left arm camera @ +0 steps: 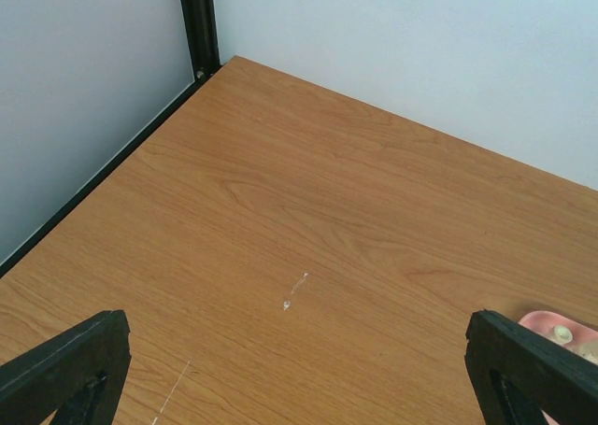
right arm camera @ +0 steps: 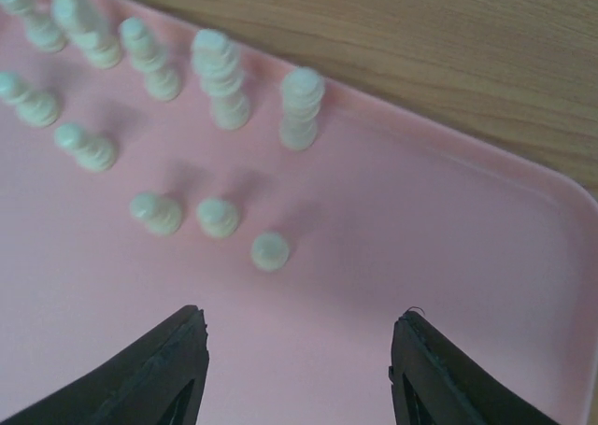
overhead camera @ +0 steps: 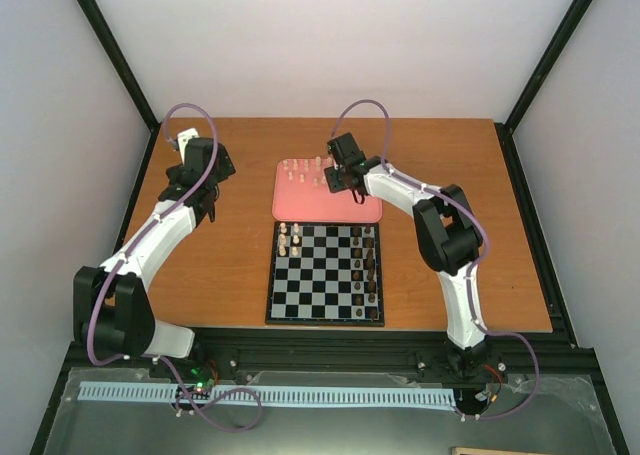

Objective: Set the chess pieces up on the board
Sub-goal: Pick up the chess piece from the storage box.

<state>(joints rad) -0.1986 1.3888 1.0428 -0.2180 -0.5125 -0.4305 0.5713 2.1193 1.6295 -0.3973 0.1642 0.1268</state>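
- Two fingers of the right pincer [right arm camera: 299, 336] stand spread with nothing between them, pointing down at the pink tray [right arm camera: 467, 276]. The gap looks suited to taking one small piece at a time.
- Just ahead of its fingertips, toward the left finger's side, three short cream chess pieces [right arm camera: 270, 251] stand apart from one another. The round-topped one nearest the gap has free space around it, so it is probably the easiest next pick.
- Farther ahead, toward the tray's far rim, taller cream pieces stand upright in a loose cluster. The tray seems to serve as their holding place until each is carried over.
- Behind this pincer, toward the arm bases, the board [overhead camera: 320, 285] lies just beside the tray's near edge, which keeps each carry short.
- On the board, a few cream pieces stand along two side columns, and the dark brown pieces [overhead camera: 370, 265] line the opposite side, so most cream squares are unfilled.
- Well off to the side, the left pincer [left arm camera: 294, 346] hangs spread wide and empty over the bare wooden table [left arm camera: 327, 210], apparently parked clear of the work.
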